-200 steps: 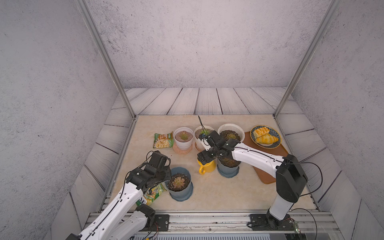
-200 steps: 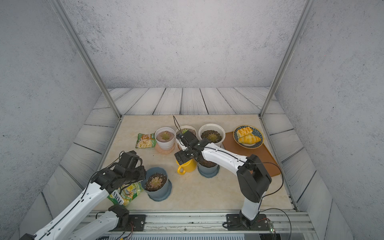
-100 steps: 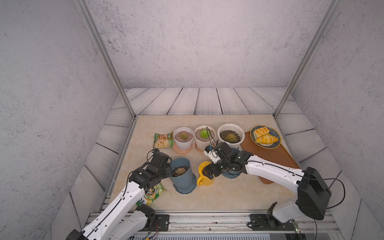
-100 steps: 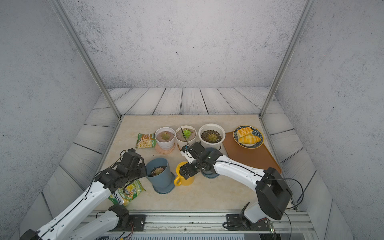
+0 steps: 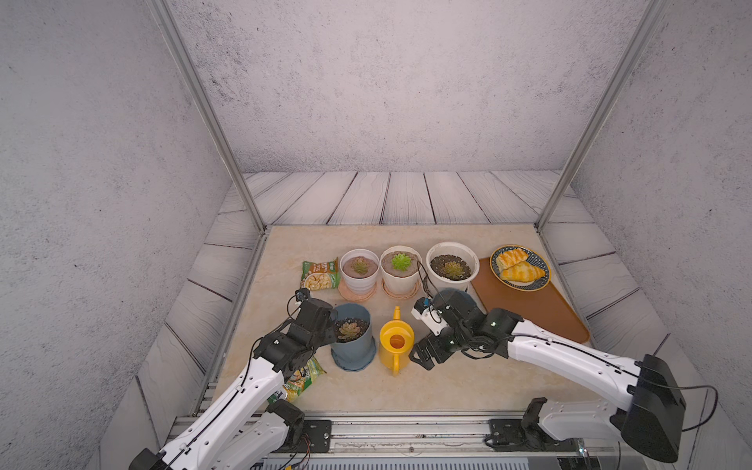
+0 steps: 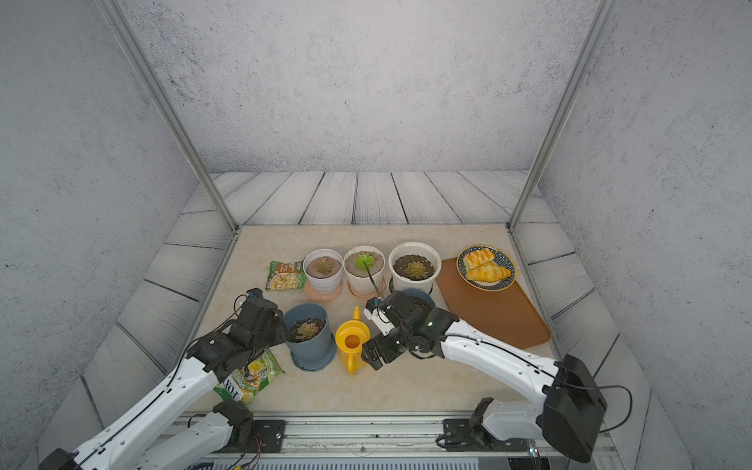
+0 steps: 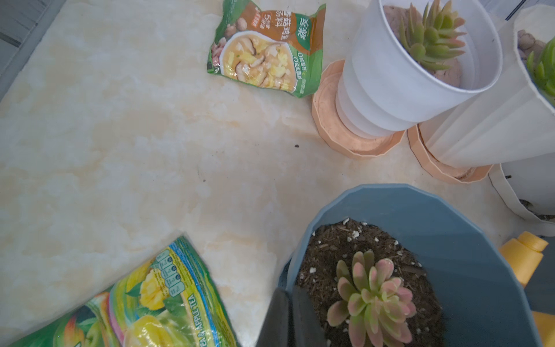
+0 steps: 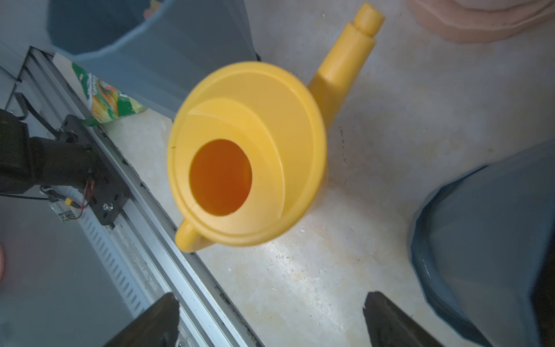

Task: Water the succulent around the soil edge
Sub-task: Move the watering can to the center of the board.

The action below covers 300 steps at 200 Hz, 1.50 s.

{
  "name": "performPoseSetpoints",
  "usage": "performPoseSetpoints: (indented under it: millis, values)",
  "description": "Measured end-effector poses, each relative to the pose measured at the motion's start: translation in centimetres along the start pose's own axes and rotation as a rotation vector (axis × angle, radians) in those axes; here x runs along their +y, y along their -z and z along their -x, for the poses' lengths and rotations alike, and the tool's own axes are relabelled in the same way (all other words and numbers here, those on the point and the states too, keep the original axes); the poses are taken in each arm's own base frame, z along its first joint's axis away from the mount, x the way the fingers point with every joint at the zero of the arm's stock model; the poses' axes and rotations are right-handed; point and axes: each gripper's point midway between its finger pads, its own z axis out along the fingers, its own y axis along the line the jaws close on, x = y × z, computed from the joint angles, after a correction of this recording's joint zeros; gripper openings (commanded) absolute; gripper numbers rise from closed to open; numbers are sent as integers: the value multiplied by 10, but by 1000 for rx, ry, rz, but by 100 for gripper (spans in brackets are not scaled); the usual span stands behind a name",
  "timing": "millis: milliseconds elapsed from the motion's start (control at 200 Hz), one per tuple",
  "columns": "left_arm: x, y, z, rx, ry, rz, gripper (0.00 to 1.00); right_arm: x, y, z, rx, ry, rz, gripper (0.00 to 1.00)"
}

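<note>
**Left jaws pinch blue pot rim, right jaws spread beside watering can**

We mark the left jaws as pressed together on the rim of the blue pot (image 5: pixel 352 350). One finger (image 7: pixel 306 318) is inside against the soil (image 7: pixel 330 249) and the other is outside the wall. The pot stands front left on the table (image 5: pixel 407 386). The pink-green succulent (image 7: pixel 372 300) sits in the middle of its dark soil, clear of the pinched rim.

The yellow watering can (image 5: pixel 396 342) stands upright just right of the blue pot; we cannot tell if they touch. Its spout points to the back row and its handle points to the front edge.

The right jaws are spread wide, low on the can's right side, with nothing between them. In the right wrist view the can lies ahead of the fingertips (image 8: pixel 156 321) and apart from them.

We also note:
- A row of white pots (image 5: pixel 401 285) stands at the back, each with a small plant.
- A second blue pot (image 6: pixel 419 295) is partly hidden behind the right arm.
- A soup packet (image 5: pixel 320 274) lies left of the row.
- A tea packet (image 5: pixel 303 376) lies partly under the left arm.
- A plate (image 5: pixel 494 268) of pastries sits on the brown board (image 5: pixel 529 317), back right.
</note>
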Motion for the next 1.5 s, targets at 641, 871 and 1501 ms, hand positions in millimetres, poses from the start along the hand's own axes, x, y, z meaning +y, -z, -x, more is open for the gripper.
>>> performPoseSetpoints:
  millis: [641,871,1501]
  values:
    - [-48,-47,37,-116,-41,8,9,-23,123,10,-419,57,-205,100]
    - [-82,-48,27,-85,-100,-45,11,-40,137,9,-480,28,-297,100]
    - [-97,-14,21,-6,-123,-168,47,-59,128,3,-447,-48,-385,100]
